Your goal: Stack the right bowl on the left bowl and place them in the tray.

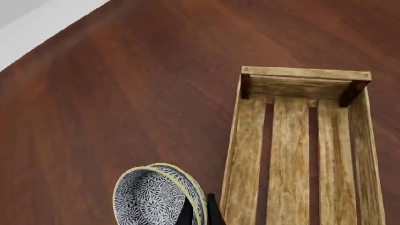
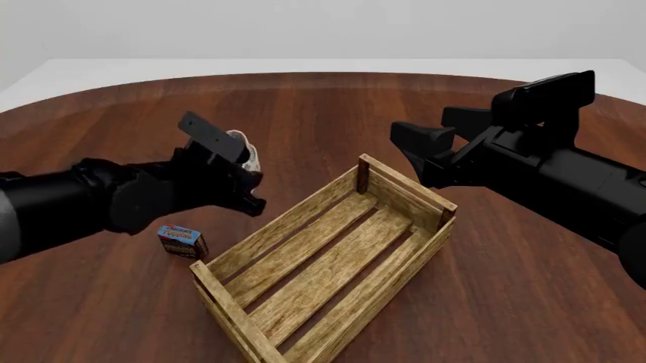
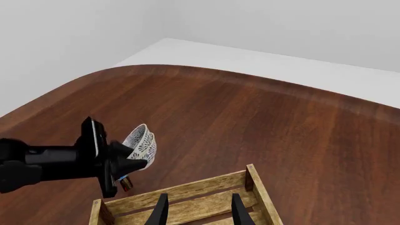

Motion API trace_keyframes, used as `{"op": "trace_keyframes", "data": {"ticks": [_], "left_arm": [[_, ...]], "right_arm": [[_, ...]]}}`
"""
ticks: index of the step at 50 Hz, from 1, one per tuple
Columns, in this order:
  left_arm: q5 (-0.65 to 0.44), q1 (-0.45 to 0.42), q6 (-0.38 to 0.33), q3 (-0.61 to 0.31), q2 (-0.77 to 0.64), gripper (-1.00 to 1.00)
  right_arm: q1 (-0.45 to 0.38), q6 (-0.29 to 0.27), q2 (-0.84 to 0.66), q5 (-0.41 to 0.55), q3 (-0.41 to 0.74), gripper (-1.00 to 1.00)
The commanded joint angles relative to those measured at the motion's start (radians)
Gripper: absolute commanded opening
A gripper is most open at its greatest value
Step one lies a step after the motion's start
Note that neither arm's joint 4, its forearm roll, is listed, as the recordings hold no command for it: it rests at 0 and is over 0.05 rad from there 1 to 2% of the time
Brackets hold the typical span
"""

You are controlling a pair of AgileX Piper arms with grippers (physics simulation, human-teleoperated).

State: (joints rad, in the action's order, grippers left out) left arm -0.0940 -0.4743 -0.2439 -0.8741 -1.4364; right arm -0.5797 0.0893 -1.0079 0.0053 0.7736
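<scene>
The right bowl and the left bowl (image 1: pixel 156 199) are nested one inside the other. They are blue-grey patterned with pale rims and tipped on edge. My left gripper (image 1: pixel 200 210) is shut on their rims, holding them above the table just beside the tray's long wall. The front view shows only a pale edge of the bowls (image 2: pixel 243 145) behind my left gripper (image 2: pixel 248 178). The bowls (image 3: pixel 141 143) also show in the right wrist view. The light-wood slatted tray (image 2: pixel 404 186) lies diagonally mid-table with nothing inside. My right gripper (image 2: pixel 413 147) hovers open over the tray's far end.
A small blue-and-red box (image 2: pixel 183 241) sits on the table under my left arm, near the tray's left wall. The tray's far end wall (image 1: pixel 306 74) and corner posts stand above its slats. The table's rounded far edge (image 3: pixel 187 68) lies beyond.
</scene>
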Motion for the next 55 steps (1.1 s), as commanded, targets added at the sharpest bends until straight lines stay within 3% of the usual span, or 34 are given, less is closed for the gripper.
{"op": "trace_keyframes", "data": {"ticks": [1,17,27,55], "left_arm": [[-0.009,-0.028,0.025,-0.030,0.027,-1.00],[-0.022,-0.089,0.016,-0.072,-0.031,-1.00],[0.000,-0.145,0.000,-0.031,-0.029,-1.00],[0.017,-0.229,-0.018,-0.054,-0.106,-1.00]], "right_arm": [[-0.001,0.000,0.000,0.000,0.000,1.00],[-0.001,-0.001,0.000,0.000,0.000,1.00],[-0.001,0.000,0.000,0.000,0.000,1.00],[-0.001,-0.001,0.000,0.000,0.000,1.00]]}}
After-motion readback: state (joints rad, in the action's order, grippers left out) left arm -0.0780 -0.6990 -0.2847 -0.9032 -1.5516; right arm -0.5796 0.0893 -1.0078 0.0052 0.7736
